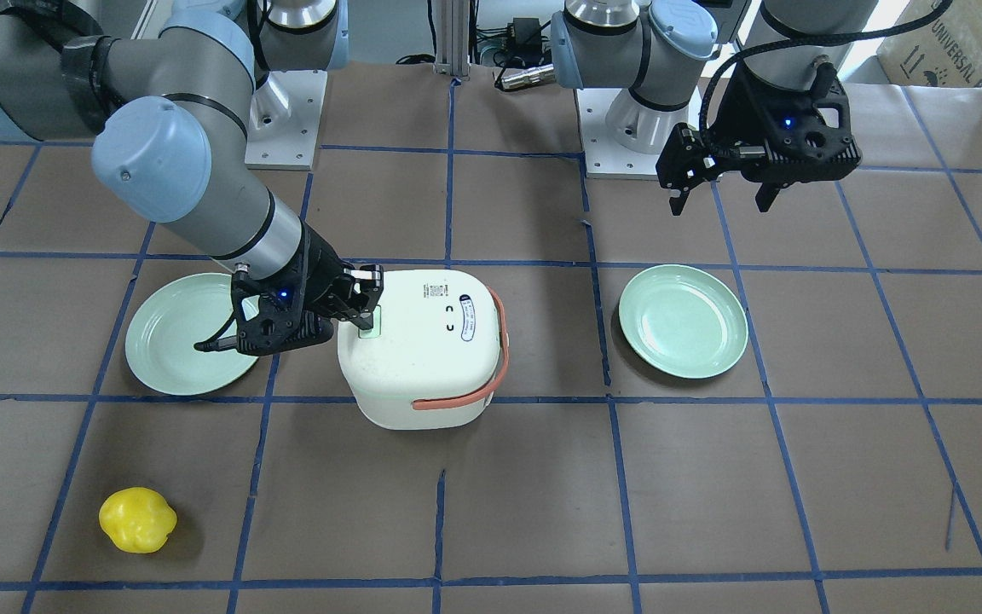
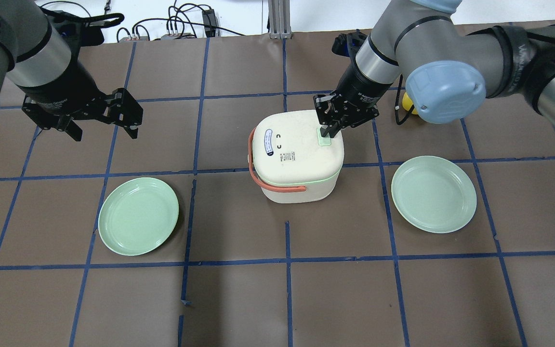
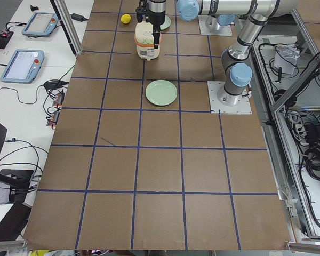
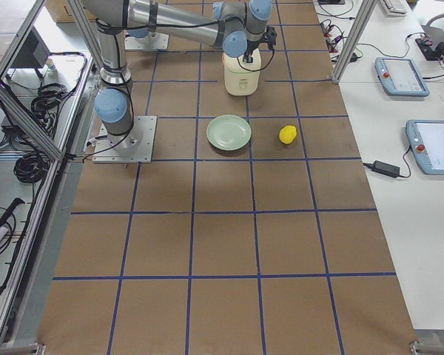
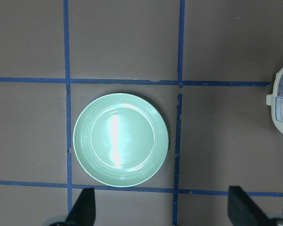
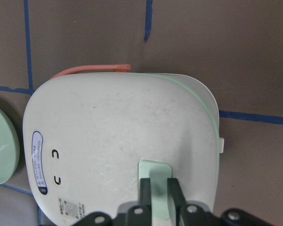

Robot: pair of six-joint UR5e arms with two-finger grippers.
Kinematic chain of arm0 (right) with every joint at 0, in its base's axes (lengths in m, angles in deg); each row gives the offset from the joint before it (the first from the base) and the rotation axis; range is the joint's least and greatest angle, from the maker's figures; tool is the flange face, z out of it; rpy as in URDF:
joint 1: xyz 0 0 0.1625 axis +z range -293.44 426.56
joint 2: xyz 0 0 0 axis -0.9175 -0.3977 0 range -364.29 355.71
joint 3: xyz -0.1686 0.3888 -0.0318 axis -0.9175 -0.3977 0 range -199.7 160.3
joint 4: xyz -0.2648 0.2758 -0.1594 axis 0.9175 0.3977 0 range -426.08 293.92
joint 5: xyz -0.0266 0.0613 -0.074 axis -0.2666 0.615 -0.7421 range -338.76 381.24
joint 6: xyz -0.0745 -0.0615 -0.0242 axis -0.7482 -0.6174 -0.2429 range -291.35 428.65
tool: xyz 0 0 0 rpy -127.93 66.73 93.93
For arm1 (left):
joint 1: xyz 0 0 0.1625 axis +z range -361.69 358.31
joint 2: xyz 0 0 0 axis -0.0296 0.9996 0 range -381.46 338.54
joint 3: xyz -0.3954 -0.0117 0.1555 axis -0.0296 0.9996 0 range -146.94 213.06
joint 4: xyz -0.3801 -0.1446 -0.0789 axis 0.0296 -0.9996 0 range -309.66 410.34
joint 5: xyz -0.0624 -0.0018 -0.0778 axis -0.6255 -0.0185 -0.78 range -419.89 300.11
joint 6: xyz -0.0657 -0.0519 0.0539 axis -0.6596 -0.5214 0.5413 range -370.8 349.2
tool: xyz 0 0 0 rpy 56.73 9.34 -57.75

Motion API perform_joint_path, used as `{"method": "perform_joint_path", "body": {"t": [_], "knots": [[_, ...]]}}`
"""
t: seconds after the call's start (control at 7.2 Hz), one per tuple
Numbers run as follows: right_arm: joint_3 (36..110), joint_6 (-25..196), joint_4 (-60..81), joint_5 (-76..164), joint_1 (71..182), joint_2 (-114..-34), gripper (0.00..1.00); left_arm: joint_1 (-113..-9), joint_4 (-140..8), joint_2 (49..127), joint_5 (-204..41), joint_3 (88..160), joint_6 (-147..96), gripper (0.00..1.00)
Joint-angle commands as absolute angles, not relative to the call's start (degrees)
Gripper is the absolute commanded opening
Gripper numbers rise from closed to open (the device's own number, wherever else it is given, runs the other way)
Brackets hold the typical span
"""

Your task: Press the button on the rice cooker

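The white rice cooker (image 2: 297,154) with an orange handle stands mid-table. Its pale green button (image 2: 324,141) is on the lid's edge. My right gripper (image 2: 328,130) is shut, fingers pointing down, tips on the button. The right wrist view shows the fingertips (image 6: 145,188) resting on the button (image 6: 154,169) of the cooker (image 6: 118,141). In the front view the right gripper (image 1: 369,320) covers most of the button (image 1: 369,329). My left gripper (image 2: 103,131) is open and empty, hovering well away from the cooker, above a green plate (image 5: 120,140).
Two pale green plates lie on either side of the cooker, one on the left (image 2: 138,216) and one on the right (image 2: 434,193). A yellow lemon-like object (image 1: 137,519) lies on the far side, beyond my right arm. Blue tape lines grid the brown table.
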State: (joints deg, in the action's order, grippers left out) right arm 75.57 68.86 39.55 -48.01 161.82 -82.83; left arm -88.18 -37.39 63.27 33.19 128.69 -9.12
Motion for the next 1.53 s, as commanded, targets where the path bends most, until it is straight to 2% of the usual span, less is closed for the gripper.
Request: {"method": "perform_joint_path", "body": {"t": [0.0, 0.69, 1.39], "knots": [[75.23, 68.64, 38.44, -50.11, 161.84, -87.23, 0.99, -88.18, -37.38, 63.27, 33.19, 128.68, -9.13, 1.00], [68.29, 68.74, 33.24, -61.89, 159.48, -92.26, 1.00, -88.18, -37.47, 63.27, 33.19, 128.68, -9.13, 1.00], [69.07, 68.38, 24.83, -65.06, 152.00, -94.82, 1.00, -88.18, -37.38, 63.27, 33.19, 128.68, -9.13, 1.00]]}}
